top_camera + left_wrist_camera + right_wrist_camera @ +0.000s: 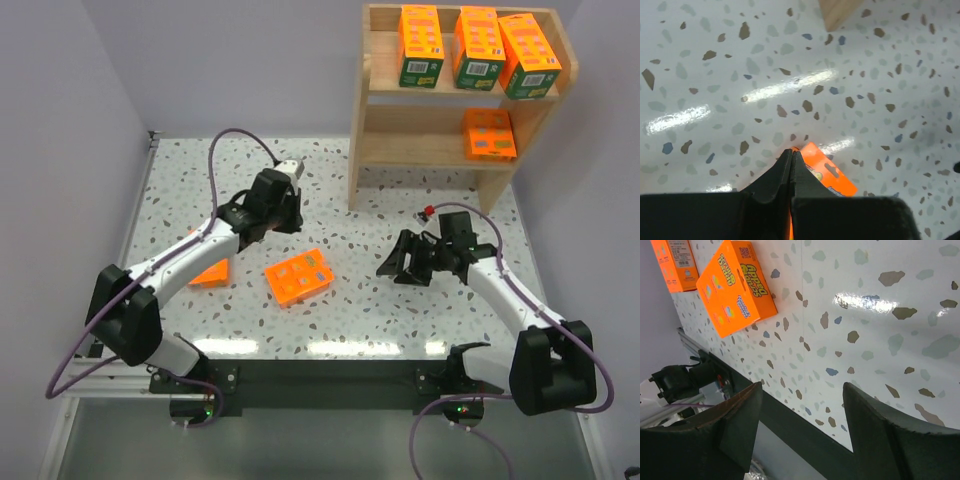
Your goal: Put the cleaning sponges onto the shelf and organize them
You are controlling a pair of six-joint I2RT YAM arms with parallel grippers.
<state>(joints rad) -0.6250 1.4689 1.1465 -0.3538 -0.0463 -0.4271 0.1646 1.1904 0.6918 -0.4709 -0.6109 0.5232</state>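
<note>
The tabletop [200, 180] was glossy speckled terrazzo, streaked with bright glare. The shelf [415, 152] looked like bare, matt pale wood. The orange pack [737, 285] was smooth printed card; the right gripper [801, 395], matt black plastic.

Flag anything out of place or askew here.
Two cleaning sponges lie off the shelf on the table: one skewed near the centre, another partly hidden under the left arm. On the top tier, the rightmost pack sits angled.

The cleaning sponges [299, 277] are bright orange, three at one o'clock green-banded; the shelf [410, 150] pale wood; the tabletop [350, 240] white, speckled grey-brown.
</note>
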